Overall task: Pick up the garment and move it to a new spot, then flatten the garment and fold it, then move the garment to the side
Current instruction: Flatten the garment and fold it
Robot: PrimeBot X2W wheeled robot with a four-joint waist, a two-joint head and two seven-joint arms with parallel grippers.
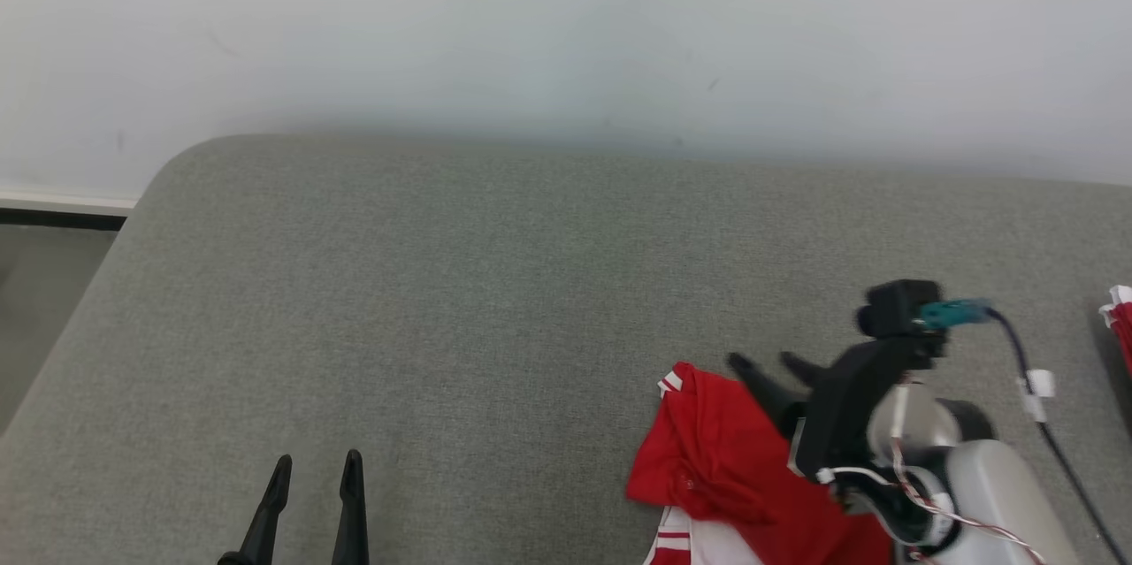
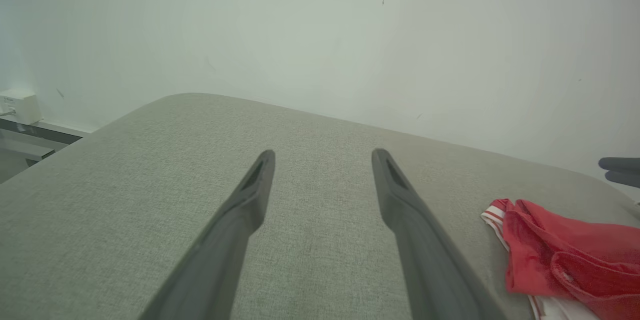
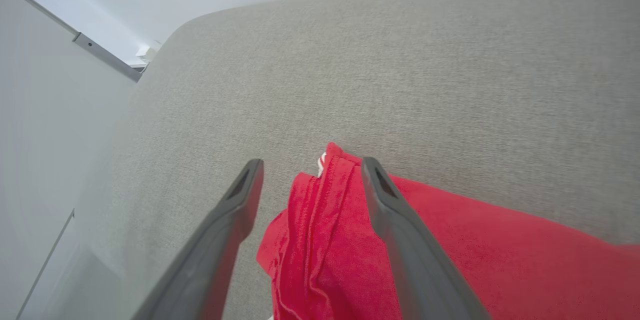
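Right gripper [image 3: 310, 162] stands wide, its two dark, tapered fingers set either side of a raised ridge of the garment [image 3: 325, 250]. The jaws are not closed on the cloth; whether a finger touches it cannot be told. Left gripper [image 2: 322, 154] is likewise spread wide, holds nothing, and hangs over bare upholstery well apart from the garment.

Garment: red cloth with a soft, slightly napped face, bunched into loose folds and creases. White striped trim shows at the upper corner and along the lower edge, where a white panel meets the red. In the head view the garment [image 1: 716, 450] lies at the lower right of the cushion [image 1: 442, 282], just under the right gripper [image 1: 771, 366]. The left gripper [image 1: 317, 459] sits at the lower left. From the left wrist view the garment [image 2: 565, 255] lies to the right of that arm's fingers.

Cushion: grey-green woven fabric, fine grain, flat top, rounded corner and edge. A plain pale wall [image 1: 566, 34] stands behind it.

Right wrist: black housing, a teal connector [image 1: 953, 313] and a dark cable running off it. A second red-and-white cloth [image 1: 1121, 322] shows at the far right edge.
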